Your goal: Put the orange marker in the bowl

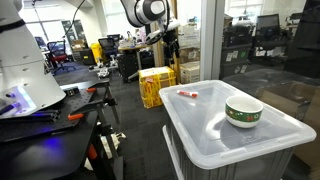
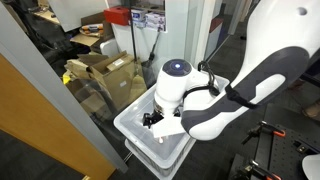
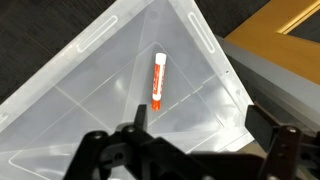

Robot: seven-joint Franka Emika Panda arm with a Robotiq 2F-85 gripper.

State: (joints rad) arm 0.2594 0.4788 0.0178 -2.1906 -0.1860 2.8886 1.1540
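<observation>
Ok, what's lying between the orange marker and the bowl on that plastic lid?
Nothing. In an exterior view, the stretch of translucent plastic lid between the orange marker and the bowl is bare.

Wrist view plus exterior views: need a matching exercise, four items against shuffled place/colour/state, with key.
Items:
1. orange marker
2. bowl
3. crate
4. gripper

Descriptions:
A. yellow, beyond the lid, not on it
B. lying flat on the lid, apart from the other thing there
C. open, holding nothing, above the lid
D. upright on the lid, white with a green band

Pairs: 1-B, 2-D, 3-A, 4-C
</observation>
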